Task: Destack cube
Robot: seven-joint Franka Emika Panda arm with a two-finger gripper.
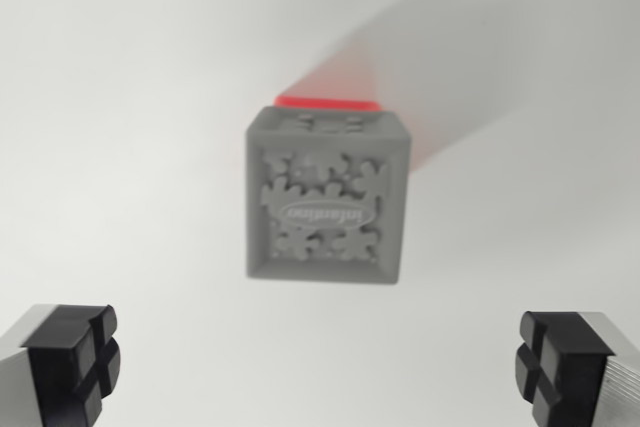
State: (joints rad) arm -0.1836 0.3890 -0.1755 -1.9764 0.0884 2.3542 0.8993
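So there's a grey plastic cube with a splat pattern and an oval logo moulded into its face (325,197), sitting mid-frame on a plain white tabletop (120,97). It's stacked on a red block (328,103); only a thin red strip shows past its far edge. The gripper (320,367) sits back from the stack, its black-padded fingers (75,362) spread wide at the bottom corners, holding nothing. Picture's kinda blurry.

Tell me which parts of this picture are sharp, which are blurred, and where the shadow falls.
In the wrist view the grey cube is soft and blurred; the black fingers at the bottom corners look sharper; a grey shadow runs up to the wrist view's right over the white surface.
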